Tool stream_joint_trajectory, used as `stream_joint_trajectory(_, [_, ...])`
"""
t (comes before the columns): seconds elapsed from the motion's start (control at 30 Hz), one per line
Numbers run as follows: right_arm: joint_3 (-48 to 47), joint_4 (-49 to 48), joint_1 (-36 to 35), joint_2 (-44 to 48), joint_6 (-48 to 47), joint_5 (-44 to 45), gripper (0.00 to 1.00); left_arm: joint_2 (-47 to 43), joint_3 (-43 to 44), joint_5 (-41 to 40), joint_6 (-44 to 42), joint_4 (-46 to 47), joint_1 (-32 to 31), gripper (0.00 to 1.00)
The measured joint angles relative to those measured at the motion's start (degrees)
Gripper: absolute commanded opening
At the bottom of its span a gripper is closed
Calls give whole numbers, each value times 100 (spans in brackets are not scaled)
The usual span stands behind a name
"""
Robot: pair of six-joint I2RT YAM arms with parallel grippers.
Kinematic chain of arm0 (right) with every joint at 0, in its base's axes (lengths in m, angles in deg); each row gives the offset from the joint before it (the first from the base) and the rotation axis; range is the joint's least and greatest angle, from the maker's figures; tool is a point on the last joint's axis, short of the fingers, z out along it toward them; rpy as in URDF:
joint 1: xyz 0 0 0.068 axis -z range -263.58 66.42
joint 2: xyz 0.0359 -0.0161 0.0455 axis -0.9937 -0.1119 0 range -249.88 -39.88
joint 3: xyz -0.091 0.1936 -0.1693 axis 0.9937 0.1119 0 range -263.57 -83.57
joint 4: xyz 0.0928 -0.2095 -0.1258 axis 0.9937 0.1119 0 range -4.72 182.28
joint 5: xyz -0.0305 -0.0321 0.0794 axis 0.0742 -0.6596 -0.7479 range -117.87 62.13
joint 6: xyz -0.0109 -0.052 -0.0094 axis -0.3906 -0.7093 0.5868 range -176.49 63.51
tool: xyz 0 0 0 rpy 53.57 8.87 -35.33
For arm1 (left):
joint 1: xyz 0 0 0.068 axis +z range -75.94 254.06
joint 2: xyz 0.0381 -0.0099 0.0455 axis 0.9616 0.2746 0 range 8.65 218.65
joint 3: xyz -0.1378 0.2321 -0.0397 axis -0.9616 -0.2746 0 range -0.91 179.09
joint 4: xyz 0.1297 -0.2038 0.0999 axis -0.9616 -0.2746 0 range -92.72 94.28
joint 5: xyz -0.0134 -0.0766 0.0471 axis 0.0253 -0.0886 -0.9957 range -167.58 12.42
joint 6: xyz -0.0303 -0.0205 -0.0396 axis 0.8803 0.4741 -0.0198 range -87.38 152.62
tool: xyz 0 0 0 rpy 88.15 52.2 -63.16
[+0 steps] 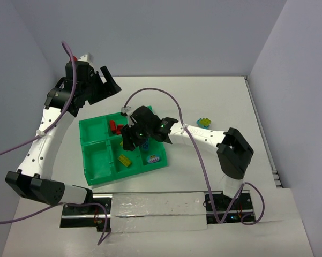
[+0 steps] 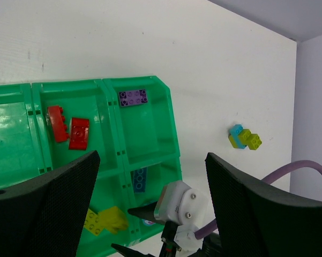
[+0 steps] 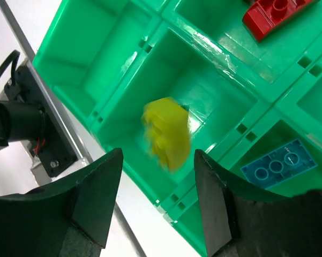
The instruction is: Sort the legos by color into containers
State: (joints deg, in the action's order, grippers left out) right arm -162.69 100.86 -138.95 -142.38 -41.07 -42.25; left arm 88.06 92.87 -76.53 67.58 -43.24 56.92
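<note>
My right claw (image 3: 158,158) stands partly open and grips nothing: the small yellow-green studded plastic brick (image 3: 166,139) shows blurred between its fingers, touching neither, above a compartment of the bright green plastic tray (image 3: 123,69), so I judge it is dropping. It hangs close to a divider wall, and a bounce there could send it in with the light blue brick (image 3: 278,163) next door. My left claw (image 2: 152,160) gapes wide and empty.

High rear overview, two wrist close-ups, tray (image 1: 99,159) apparently common.
</note>
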Motion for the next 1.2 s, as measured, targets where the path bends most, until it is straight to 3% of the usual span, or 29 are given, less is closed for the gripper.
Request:
stream_joint_trajectory(0.27, [-48,114,17,53,-12,314,70,-1,-37,-23,34,23,0,88])
stream_joint_trajectory(0.43, [317,220,375,904,55,695,68,1,-56,-74,29,55,0,88])
stream_joint_trajectory(0.6, [1363,204,2020,2533,421,1221,68,22,-56,-131,-15,62,0,88])
stream_joint_trajectory(0.73, [1835,428,3453,3201,697,1806,72,32,-122,-124,-43,131,0,87])
stream_joint_trajectory(0.87, [1873,744,4352,3006,767,2158,73,71,-154,-87,-84,149,0,87])
stream_joint_trajectory(1.2, [1109,1137,4756,1288,-14,1541,82,86,-211,15,-143,161,0,87])
